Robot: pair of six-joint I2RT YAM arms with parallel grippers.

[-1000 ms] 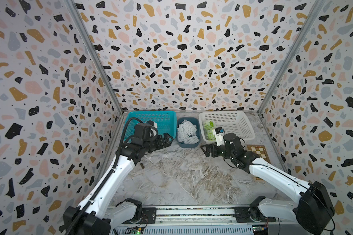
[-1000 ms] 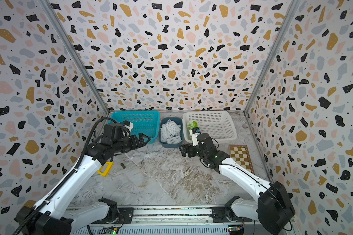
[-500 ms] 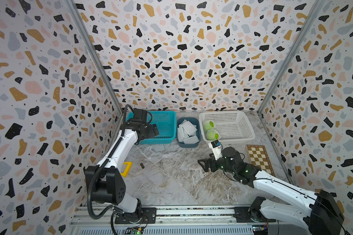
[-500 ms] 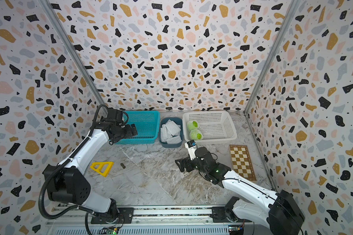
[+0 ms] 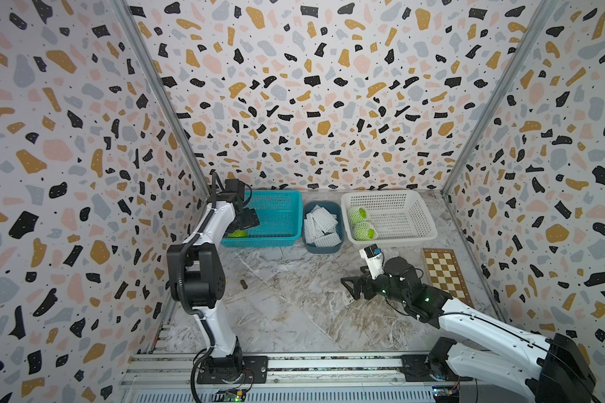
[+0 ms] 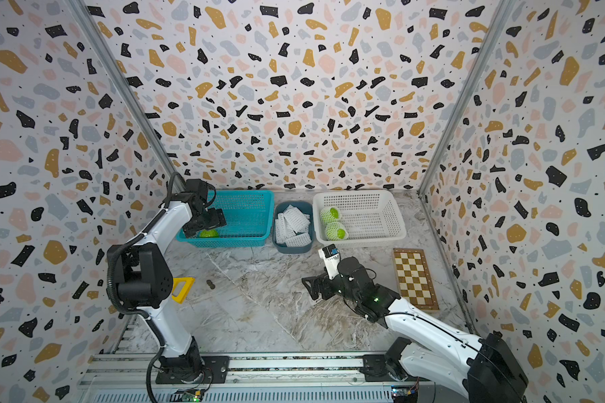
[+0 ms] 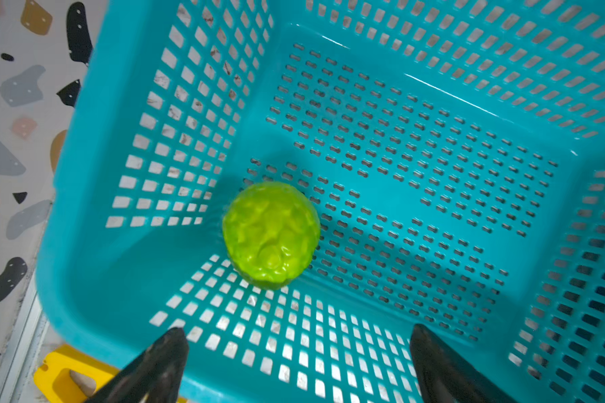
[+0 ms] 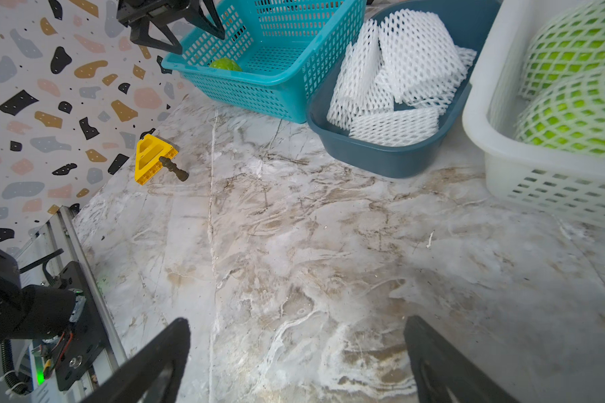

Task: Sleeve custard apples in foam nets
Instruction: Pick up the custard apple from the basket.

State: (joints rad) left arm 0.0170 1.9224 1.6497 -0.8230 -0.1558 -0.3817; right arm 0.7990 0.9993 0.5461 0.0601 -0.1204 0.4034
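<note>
Over the teal basket (image 7: 81, 167) my left gripper (image 7: 297, 333) hangs spread above the bare custard apple (image 7: 271, 233) inside, my right gripper (image 8: 297, 324) spread empty over the tabletop (image 8: 294, 226), two netted custard apples (image 5: 364, 231) in the white basket (image 5: 399, 216), foam nets (image 8: 395, 80) in the blue tub (image 8: 381, 157).

Since a second ago: left arm (image 5: 196, 275) folded back, elbow up. The left gripper (image 7: 297, 334) went from in front of the teal basket (image 5: 276, 240) to over its front-left corner, above the apple (image 5: 238, 233). The right gripper (image 8: 297, 324) backed off the white basket (image 5: 392, 240) toward table (image 5: 294, 314) centre.

Bright, even light; wrist views slightly blurred.
</note>
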